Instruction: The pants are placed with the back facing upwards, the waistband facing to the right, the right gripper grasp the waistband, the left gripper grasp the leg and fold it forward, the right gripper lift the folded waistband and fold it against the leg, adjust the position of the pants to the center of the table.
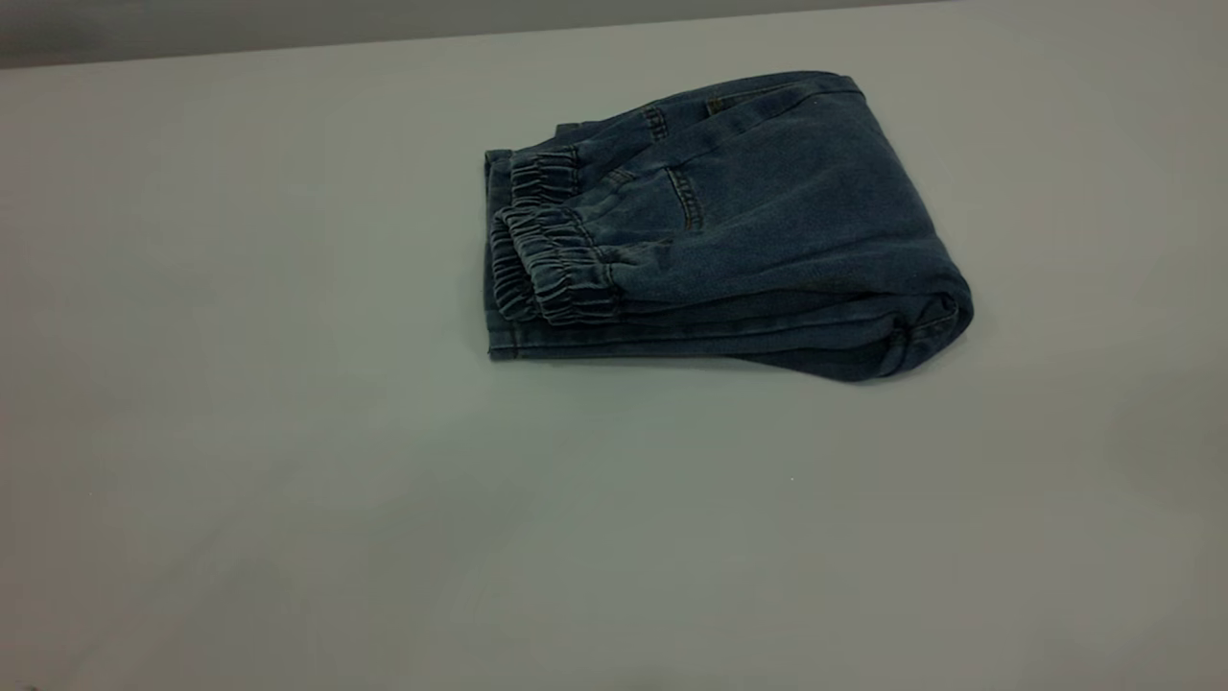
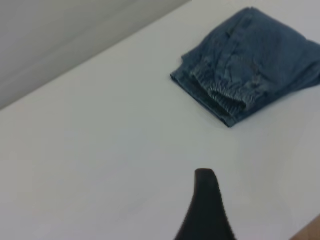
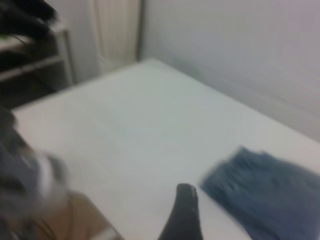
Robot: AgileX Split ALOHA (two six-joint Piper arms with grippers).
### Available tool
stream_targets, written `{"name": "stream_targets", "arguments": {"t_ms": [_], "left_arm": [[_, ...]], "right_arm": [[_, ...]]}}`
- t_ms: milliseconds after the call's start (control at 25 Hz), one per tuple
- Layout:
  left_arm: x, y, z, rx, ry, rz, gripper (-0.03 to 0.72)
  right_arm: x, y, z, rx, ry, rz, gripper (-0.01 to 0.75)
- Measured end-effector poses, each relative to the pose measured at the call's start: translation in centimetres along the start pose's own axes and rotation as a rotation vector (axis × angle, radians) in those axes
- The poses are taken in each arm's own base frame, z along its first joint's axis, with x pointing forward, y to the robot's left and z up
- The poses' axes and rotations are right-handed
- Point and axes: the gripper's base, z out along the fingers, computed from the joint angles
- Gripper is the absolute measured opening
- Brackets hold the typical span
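The pants (image 1: 729,230) are lying folded into a compact bundle on the counter (image 1: 240,432), slightly toward the right arm's side of the exterior view and toward the far edge. The elastic leg cuffs (image 1: 552,264) are resting on top, facing the left arm's side; the rounded fold is facing the right arm's side. The left hand (image 2: 207,210) is hovering above bare counter, well apart from the pants. The right hand (image 3: 184,212) is hovering near the pants without touching. Whether either hand is open or closed cannot be told.
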Motion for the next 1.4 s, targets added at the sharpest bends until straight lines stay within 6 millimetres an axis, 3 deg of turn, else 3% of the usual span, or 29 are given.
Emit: {"name": "stream_targets", "arguments": {"t_ms": [200,480,680,1040,1400], "left_arm": [[2.5,-0.7,1.1,0.030,0.038,-0.005,0.505],[5.0,-2.0,4.3,0.097,0.171,-0.029,0.505],[6.7,-2.4,6.3,0.104,0.237,-0.028,0.505],[7.8,-2.8,8.2,0.096,0.228,-0.114,0.505],[7.8,-2.8,8.3,0.093,0.222,-0.113,0.505]], "right_arm": [[5.9,-1.0,0.5,0.179,0.012,0.014,0.556],[10.5,-3.0,3.2,0.295,0.123,0.077,0.556],[12.0,-3.6,4.7,0.300,0.165,0.091,0.556],[11.9,-3.7,4.7,0.306,0.155,0.085,0.556],[11.9,-3.7,4.7,0.305,0.157,0.086,0.556]]}}
